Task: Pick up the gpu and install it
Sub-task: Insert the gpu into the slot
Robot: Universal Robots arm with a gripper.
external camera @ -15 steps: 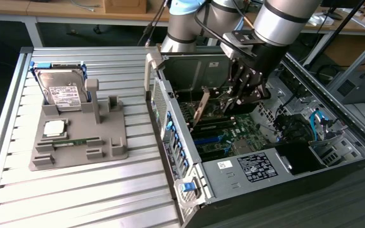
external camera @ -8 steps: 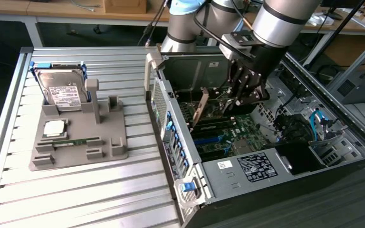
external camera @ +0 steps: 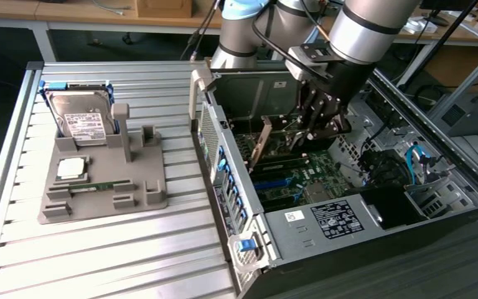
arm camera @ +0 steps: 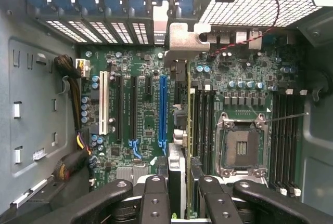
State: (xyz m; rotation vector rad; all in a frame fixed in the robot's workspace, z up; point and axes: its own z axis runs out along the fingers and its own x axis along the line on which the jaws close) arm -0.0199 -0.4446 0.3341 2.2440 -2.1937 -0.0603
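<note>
Inside the computer case (external camera: pixel 208 134), the hand (arm camera: pixel 182 200) clamps the gpu (arm camera: pixel 177 164) edge-on over the motherboard (arm camera: pixel 151 115), bracket (arm camera: pixel 182 39) at the case's rear wall. Best kept upright, square along its slot, pressed evenly.

Here's the arm (external camera: pixel 363 28), its silver link slanting down from the far edge of the case (external camera: pixel 248 205) toward the exterior view's left. The black wrist (external camera: pixel 326 68) points straight down into the open top. The gripper (external camera: pixel 310 134) sits low inside, over the far half of the case. In the wrist view the gripper (arm camera: pixel 182 203) has its two black fingers (arm camera: pixel 156 200) drawn in close, clamped on the gpu (arm camera: pixel 178 167), which stands edge-on between them, with the outer links splayed wide to either side.
</note>
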